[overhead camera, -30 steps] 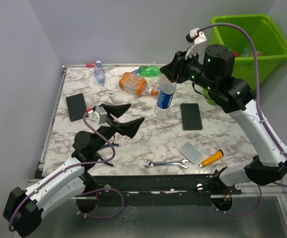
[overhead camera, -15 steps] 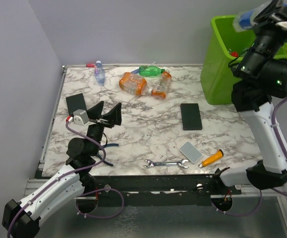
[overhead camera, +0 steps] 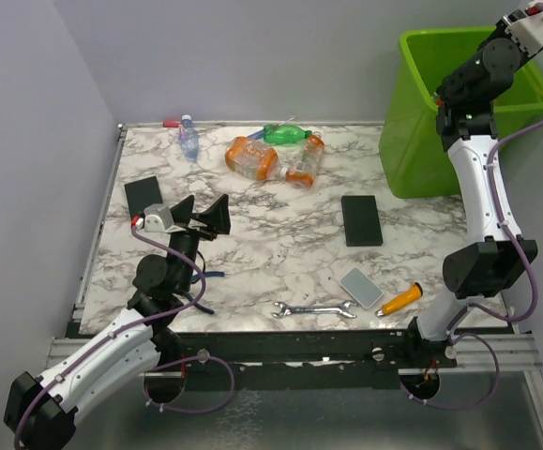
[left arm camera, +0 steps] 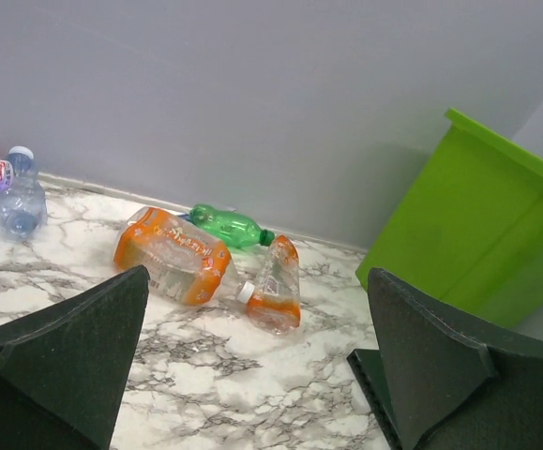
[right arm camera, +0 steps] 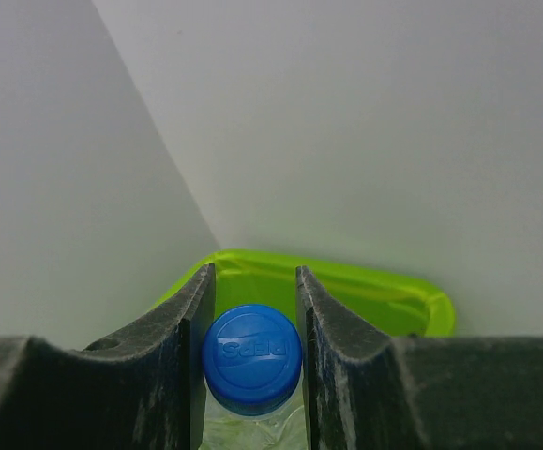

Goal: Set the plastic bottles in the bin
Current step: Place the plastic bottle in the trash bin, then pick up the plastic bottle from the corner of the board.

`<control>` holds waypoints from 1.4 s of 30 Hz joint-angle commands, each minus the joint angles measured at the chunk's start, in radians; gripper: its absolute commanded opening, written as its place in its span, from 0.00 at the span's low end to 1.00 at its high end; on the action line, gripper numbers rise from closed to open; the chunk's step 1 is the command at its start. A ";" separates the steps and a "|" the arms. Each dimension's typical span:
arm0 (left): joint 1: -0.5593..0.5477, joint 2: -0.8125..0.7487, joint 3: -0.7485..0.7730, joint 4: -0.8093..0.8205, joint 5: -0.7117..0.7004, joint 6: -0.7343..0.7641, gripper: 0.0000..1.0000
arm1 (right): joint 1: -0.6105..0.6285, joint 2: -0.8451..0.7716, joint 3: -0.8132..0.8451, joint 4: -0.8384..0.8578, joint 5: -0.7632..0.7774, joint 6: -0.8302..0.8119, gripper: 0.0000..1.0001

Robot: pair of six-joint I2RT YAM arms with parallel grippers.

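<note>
**Now at the bin: one bottle pinched, four lying on the table**

Broadly, the marble table (overhead camera: pixel 280 253) fills the middle, and the lime-green bin (overhead camera: pixel 412 141) stands off its far right corner. The right arm reaches high up by the bin's far side. Its right gripper (right arm camera: pixel 252 281) is narrowed onto the neck of a clear bottle (right arm camera: pixel 251 358), with the blue cap wedged between the two fingers. The bin's rim shows just beyond that cap in the wrist view.

The left gripper (overhead camera: pixel 203 216) hangs over the near left of the table, fingers spread as wide as they go and holding nothing.

Four bottles lie along the far edge:
- a large orange bottle (overhead camera: pixel 251 157)
- an orange-tipped clear bottle (overhead camera: pixel 305 161), touching the large orange one
- a green bottle (overhead camera: pixel 285 134), just behind that pair
- a small clear bottle (overhead camera: pixel 188 138), off to the left on its own

Two black slabs (overhead camera: pixel 361 220) lie mid-table, one at the left and one at the right. Near the front edge sit a grey slab (overhead camera: pixel 360 288), a wrench (overhead camera: pixel 315 309) and an orange-handled screwdriver (overhead camera: pixel 399 300).
</note>
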 commanded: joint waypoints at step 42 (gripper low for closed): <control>0.404 0.873 0.824 -0.627 0.051 -0.084 0.99 | 0.507 -0.767 -1.306 -0.208 -1.264 0.883 0.99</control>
